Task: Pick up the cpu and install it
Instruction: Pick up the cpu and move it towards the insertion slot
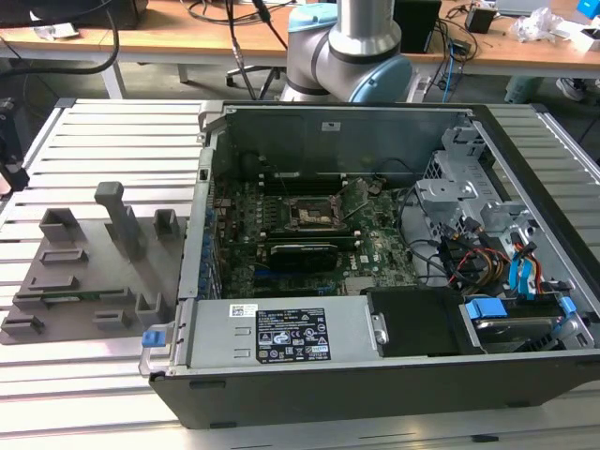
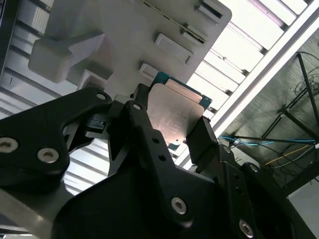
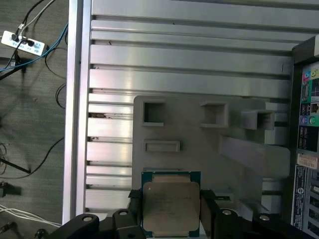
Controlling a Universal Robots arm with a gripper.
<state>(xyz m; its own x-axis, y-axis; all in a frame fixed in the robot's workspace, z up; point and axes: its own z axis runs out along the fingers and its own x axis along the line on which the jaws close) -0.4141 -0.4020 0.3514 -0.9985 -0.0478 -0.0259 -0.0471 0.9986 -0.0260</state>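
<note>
First wrist view: the cpu, its silver-grey lid facing the camera and a thin green rim showing around it, sits between the two black fingers of the tool. The fingers bear on two opposite edges of the chip, so the tool is narrowed to the chip's width and grips it alone. Directly behind the tool lies the grey tray, with its recessed pockets and upright blocks. The chip hangs clear of the tray. The tray rests on a slatted aluminium surface. To one side of the tool the surface ends at a floor strewn with cables; to the other stands the port panel of a computer case. In the exterior view the case lies open just beside the tray, exposing the motherboard and its black socket, with the arm rising behind it.
</note>
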